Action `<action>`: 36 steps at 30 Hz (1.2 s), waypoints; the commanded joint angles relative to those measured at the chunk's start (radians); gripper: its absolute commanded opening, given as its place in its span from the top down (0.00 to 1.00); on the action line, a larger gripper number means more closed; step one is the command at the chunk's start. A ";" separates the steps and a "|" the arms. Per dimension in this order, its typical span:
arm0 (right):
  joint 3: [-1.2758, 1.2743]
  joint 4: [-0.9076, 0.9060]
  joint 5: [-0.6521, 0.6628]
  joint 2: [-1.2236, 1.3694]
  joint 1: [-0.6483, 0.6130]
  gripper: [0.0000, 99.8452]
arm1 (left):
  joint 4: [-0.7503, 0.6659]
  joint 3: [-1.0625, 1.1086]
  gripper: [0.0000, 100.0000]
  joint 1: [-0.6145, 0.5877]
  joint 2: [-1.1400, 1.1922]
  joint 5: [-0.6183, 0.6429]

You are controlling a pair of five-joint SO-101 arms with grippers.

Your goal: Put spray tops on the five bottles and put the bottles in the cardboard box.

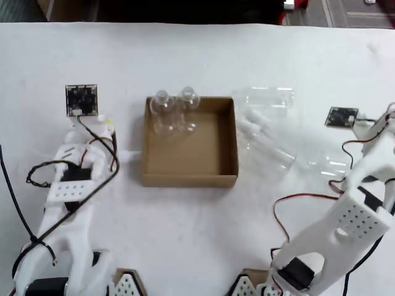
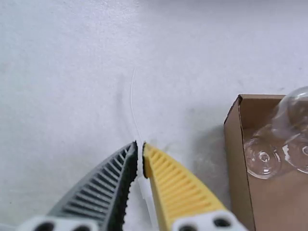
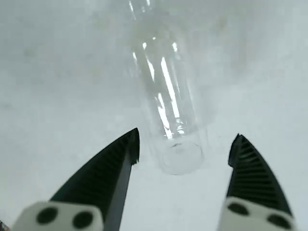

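**Operator:** What was the state of the right gripper (image 3: 186, 135)?

**Technician:** Its two black jaws were spread wide and held nothing. A clear cylindrical plastic bottle (image 3: 166, 96) lay on its side on the white desk (image 3: 57, 72) between them. Its base faced the gripper and it touched neither jaw.

**Operator:** And the left gripper (image 2: 139, 144)?

**Technician:** Its grey and yellow jaws were closed on a thin clear plastic tube (image 2: 133, 101), probably the dip tube of a spray top. The free end trailed across the desk. Near it stood the brown cardboard box (image 2: 233, 144), with two clear bottles with rounded tops (image 1: 162, 105) upright in one corner. More clear bottles and tops (image 1: 265, 139) lay on the desk to the right of the box.

**Operator:** How would the bottle handle?

**Technician:** It appeared empty, so it was probably light, thin-walled and smooth. It would be likely to roll or slip. Grip it across the middle of the body with moderate closure. The tube looked soft, so take a spray top by its head where possible.
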State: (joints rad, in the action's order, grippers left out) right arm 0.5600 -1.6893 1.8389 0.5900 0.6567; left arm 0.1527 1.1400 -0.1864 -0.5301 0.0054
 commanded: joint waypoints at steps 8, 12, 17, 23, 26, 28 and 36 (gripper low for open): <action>-0.310 -0.030 -0.034 -0.400 -0.216 0.74 | -0.031 -0.028 0.98 0.010 -0.004 -0.009; -0.473 0.061 -0.049 -0.463 -0.295 0.74 | -0.031 -0.026 0.98 0.010 -0.004 -0.009; -0.637 0.269 -0.049 -0.450 -0.320 0.74 | -0.031 -0.025 0.98 0.010 -0.004 -0.009; -0.706 0.372 -0.046 -0.420 -0.311 0.74 | -0.031 -0.028 0.98 0.010 -0.004 -0.009; -0.703 0.372 -0.046 -0.381 -0.318 0.74 | -0.031 -0.028 0.98 0.010 -0.004 -0.009; -0.697 0.394 -0.046 -0.351 -0.315 0.74 | -0.031 -0.028 0.98 0.010 -0.004 -0.009; -0.695 0.490 -0.046 -0.302 -0.262 0.75 | -0.031 -0.028 0.98 0.010 -0.004 -0.009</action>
State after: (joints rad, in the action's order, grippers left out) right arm -0.1504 -1.2198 1.8006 0.3000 0.3713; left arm 0.1527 1.1400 -0.1864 -0.5301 0.0054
